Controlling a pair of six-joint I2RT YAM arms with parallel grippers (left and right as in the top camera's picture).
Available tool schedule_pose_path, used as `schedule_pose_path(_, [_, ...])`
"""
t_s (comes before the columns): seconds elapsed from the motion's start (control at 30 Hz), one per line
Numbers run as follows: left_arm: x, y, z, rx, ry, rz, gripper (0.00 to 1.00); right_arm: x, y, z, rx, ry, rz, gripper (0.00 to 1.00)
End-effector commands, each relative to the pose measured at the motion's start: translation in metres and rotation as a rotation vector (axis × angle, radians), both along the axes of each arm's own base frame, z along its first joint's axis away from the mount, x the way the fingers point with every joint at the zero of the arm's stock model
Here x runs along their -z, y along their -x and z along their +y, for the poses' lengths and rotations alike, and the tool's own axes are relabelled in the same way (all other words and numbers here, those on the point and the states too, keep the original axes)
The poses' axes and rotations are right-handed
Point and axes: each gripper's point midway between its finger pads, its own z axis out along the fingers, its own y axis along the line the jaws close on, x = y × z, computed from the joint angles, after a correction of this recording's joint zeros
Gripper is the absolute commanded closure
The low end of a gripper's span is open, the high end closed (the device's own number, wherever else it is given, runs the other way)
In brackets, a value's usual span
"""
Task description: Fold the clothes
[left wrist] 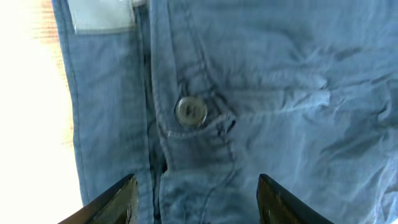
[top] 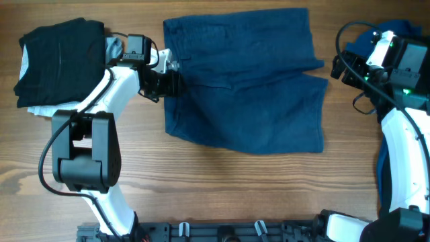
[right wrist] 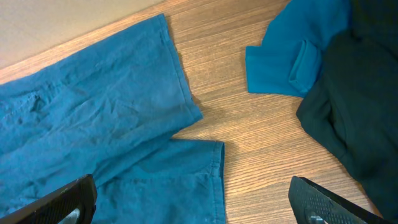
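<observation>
Two grippers stand open. The left gripper [left wrist: 196, 199] has its fingers half apart over the waistband [left wrist: 112, 93] of the dark blue shorts [top: 248, 81], near the button [left wrist: 191, 111], gripping nothing. The right gripper [right wrist: 199, 205] is fully wide and empty. The shorts lie spread flat on the middle of the table [top: 201, 181].

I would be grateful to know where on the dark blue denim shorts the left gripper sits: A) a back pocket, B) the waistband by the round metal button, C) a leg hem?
B: in the left wrist view the left gripper straddles the waistband of the shorts, the round metal button just ahead.
</observation>
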Motion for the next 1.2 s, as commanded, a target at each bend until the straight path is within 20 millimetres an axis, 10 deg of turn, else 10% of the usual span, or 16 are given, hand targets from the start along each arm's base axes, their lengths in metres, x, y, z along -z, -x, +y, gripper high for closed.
schedule_pose_path(0.0, [0.014,-0.005,-0.001,-0.027,0.026,0.02,0.39,-0.004,-0.002,-0.004,0.016,0.006,-0.01,0.0])
schedule_pose_path(0.27, [0.036,-0.007,-0.002,-0.047,0.038,0.056,0.48,-0.004,-0.002,-0.004,0.016,0.007,-0.01,0.0])
schedule_pose_path(0.4, [0.031,-0.011,-0.007,-0.036,0.069,0.033,0.8,-0.004,-0.002,-0.004,0.016,0.007,-0.01,0.0])
schedule_pose_path(0.9, [-0.043,-0.016,-0.002,-0.14,0.151,-0.038,0.96,-0.004,-0.002,-0.004,0.016,0.006,-0.01,0.0])
schedule_pose_path(1.17, [0.001,0.009,0.039,-0.271,-0.1,0.109,0.96,-0.004,-0.002,-0.004,0.016,0.006,-0.01,0.0])
